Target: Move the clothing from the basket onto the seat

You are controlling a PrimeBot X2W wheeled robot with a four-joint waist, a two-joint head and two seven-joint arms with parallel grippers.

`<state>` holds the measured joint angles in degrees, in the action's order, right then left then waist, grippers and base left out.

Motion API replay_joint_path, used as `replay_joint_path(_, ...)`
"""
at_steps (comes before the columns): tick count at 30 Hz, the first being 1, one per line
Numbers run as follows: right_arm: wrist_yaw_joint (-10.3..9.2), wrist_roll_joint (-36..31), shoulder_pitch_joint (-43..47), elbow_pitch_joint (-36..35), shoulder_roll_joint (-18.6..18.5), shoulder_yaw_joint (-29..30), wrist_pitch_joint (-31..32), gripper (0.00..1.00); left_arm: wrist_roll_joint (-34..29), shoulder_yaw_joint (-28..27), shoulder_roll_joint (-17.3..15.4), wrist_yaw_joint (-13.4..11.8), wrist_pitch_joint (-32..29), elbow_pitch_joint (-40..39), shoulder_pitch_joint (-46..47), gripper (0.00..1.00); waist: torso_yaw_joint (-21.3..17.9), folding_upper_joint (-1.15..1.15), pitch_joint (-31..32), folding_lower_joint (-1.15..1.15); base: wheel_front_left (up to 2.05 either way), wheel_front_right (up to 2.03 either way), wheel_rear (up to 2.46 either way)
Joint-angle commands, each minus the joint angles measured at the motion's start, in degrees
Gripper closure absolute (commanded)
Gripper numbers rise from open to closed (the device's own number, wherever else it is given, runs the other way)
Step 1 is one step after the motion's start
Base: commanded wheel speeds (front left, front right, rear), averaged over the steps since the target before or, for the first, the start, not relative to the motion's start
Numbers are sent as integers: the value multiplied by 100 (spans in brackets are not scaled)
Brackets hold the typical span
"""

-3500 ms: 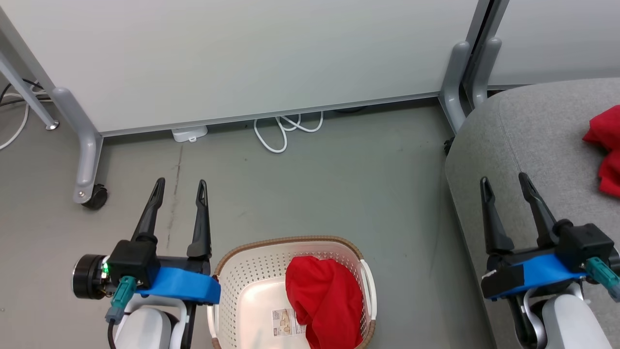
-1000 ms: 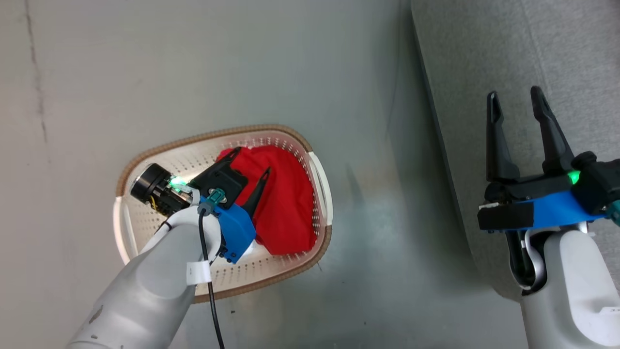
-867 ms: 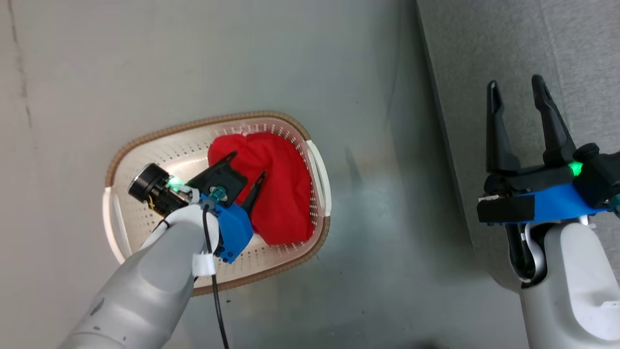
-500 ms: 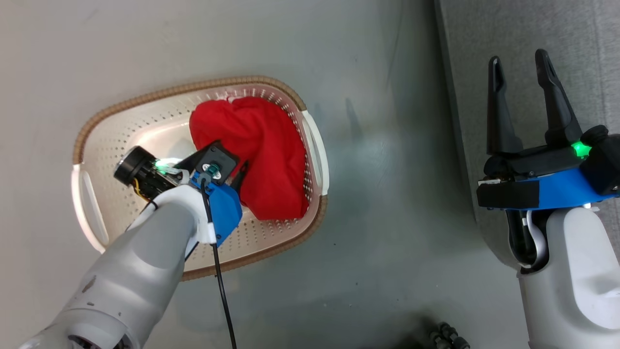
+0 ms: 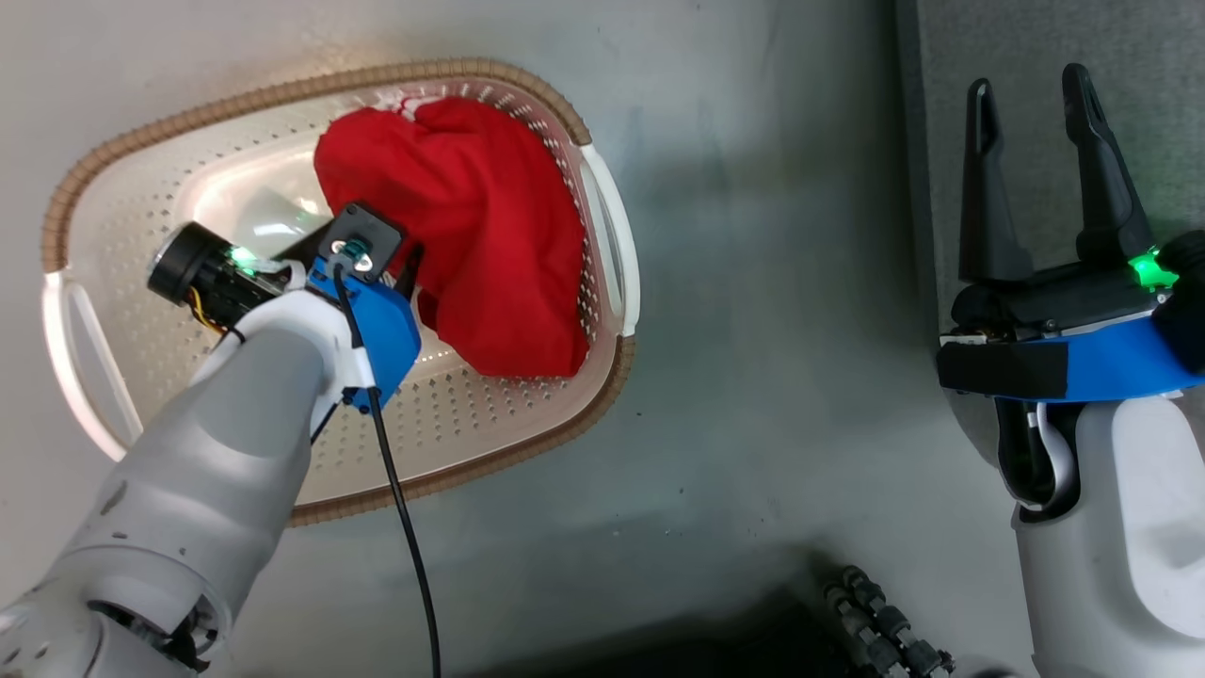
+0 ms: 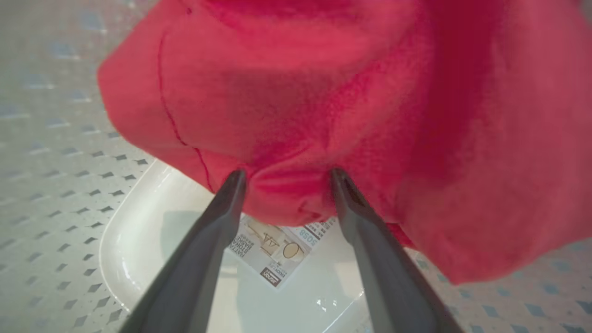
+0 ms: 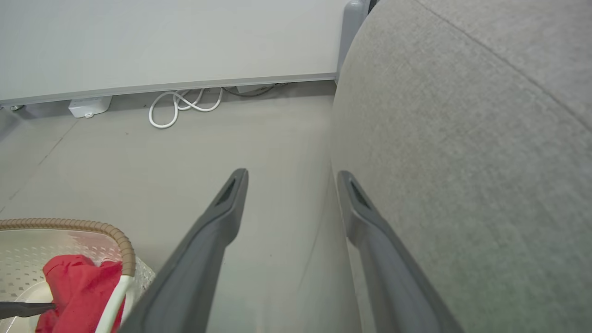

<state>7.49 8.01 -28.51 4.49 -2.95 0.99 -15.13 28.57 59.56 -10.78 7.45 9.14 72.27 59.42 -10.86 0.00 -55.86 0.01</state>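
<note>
Both wide apart: left gripper (image 6: 287,175) tips touch the clothing (image 6: 323,92) in the basket (image 5: 527,443), right gripper (image 5: 1029,80) empty beside the seat (image 7: 462,138).

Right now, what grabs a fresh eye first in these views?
The bright red garment heaped in the cream basket on the floor, with the open left gripper straddling its lower fold. At far right, the right gripper stands open at the grey seat's edge.

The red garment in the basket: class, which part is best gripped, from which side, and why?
Probably the bunched near fold of the red garment, coming from the bare side of the basket. The cloth heaps against one wall, and that fold bulges between the fingers of the open left gripper.
</note>
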Motion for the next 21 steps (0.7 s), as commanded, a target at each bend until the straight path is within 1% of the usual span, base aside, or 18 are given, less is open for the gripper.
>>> replay_joint_path(1, 1, 11, -80, -55, 11, 1, -2, 0, 23, 1, -58, 3, 0, 36, 137, 0, -39, 0, -159, -1, 0, 0, 0)
replay_joint_path(6, 1, -1, -10, -221, 8, 73, -1, 0, 27, 46, -67, -7, -64, 97, 344, 0, -62, 0, -390, -1, 0, 0, 0)
replay_joint_path(15, 0, -64, 62, -525, -2, 109, 0, 0, -152, 313, -82, -187, -408, 150, 469, 0, -96, 0, -560, -1, 0, 0, 0)
replay_joint_path(16, -1, -74, 71, -553, -5, 115, 0, 0, -154, 321, -89, -217, -463, 153, 469, 5, -100, 0, -564, -1, 0, 0, 0)
replay_joint_path(17, -1, -84, 75, -577, -6, 123, -1, 0, -144, 322, -93, -238, -505, 156, 469, 54, -103, 0, -566, -1, 0, 0, 0)
replay_joint_path(18, -1, -92, 80, -598, -8, 129, -2, 0, -145, 332, -94, -254, -529, 157, 473, 87, -106, 0, -566, -1, 0, 0, 0)
replay_joint_path(19, -1, -96, 86, -614, -8, 136, -2, 0, -153, 344, -90, -281, -540, 157, 476, 100, -107, 0, -563, -1, 0, 0, 0)
replay_joint_path(21, -1, -100, 96, -635, -9, 151, -2, 0, -139, 355, -85, -281, -603, 159, 463, 100, -101, 0, -551, -1, 0, 0, 0)
